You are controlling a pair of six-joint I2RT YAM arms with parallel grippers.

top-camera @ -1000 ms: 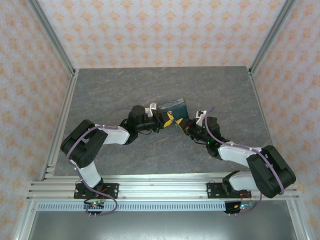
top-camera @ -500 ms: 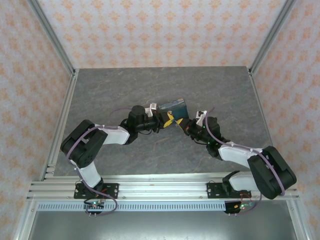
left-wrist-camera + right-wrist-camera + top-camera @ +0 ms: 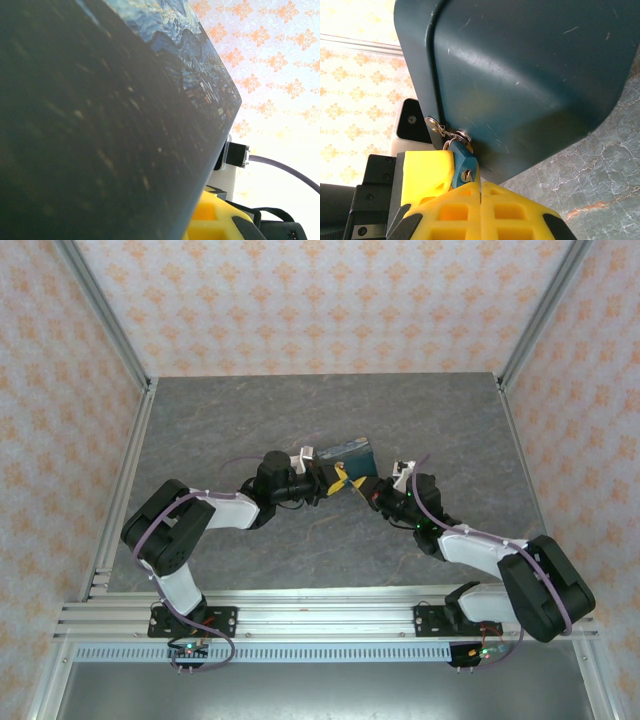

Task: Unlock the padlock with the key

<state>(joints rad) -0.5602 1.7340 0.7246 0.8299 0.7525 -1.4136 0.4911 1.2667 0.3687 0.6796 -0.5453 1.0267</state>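
Wide open along the far edge of the table (image 3: 320, 400) and into both far corners, free passage there. Open too along the left and right edges. Crowded at mid-table: blocked by the tilted blue box (image 3: 348, 452), with the left gripper (image 3: 333, 480) and right gripper (image 3: 372, 496) set against it from either side. Tight around the padlock (image 3: 464, 162) — hemmed by yellow fingers (image 3: 510, 210). Walled by patterned panels (image 3: 300, 300) on three sides.

In the right wrist view, the lower body of the padlock (image 3: 461, 162) is covered by the closed yellow fingers (image 3: 450, 210) of the right gripper (image 3: 480, 199). Whether a key is pinched there cannot be told. The box (image 3: 530, 75) is cut off by the top and right edges. In the left wrist view its near face is blurred dark, and a yellow finger (image 3: 210, 220) is cut off at the bottom edge. In the top view the padlock is too small to be made out.
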